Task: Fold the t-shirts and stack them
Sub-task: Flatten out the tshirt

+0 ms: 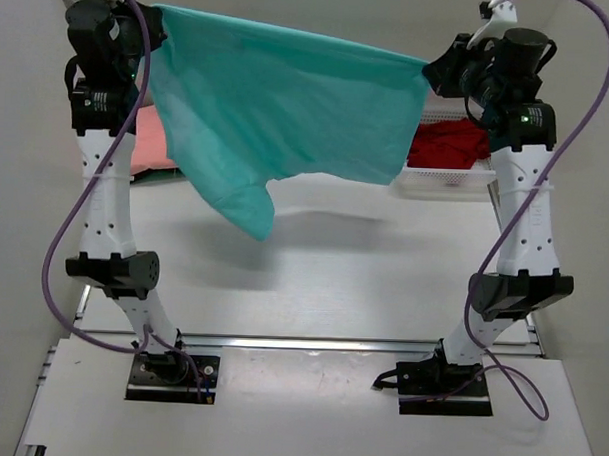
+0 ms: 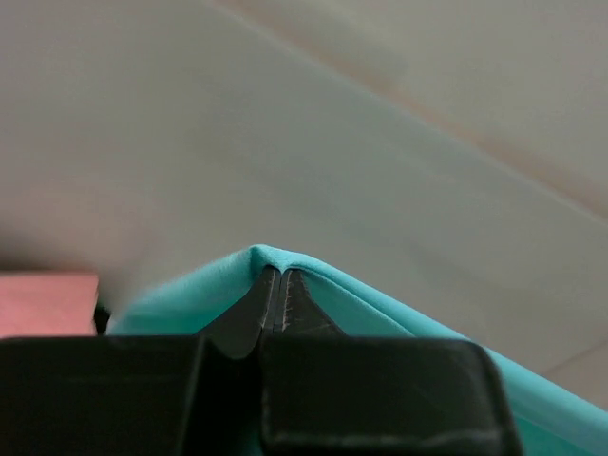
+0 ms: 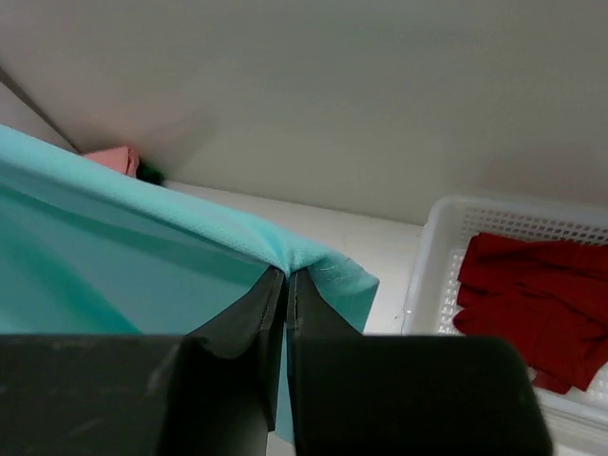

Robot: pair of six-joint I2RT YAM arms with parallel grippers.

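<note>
The teal t-shirt hangs spread in the air between both arms, well above the table. My left gripper is shut on its left top corner; the left wrist view shows the cloth pinched at my left gripper. My right gripper is shut on the right top corner; the right wrist view shows the cloth pinched at my right gripper. The salmon pink t-shirt lies on the table at far left. The red t-shirt lies in the basket. The very dark shirt shows a little beside the salmon pink t-shirt.
A white mesh basket stands at the far right of the table, also in the right wrist view. A sleeve of the teal shirt hangs lowest, at left of centre, above the white table.
</note>
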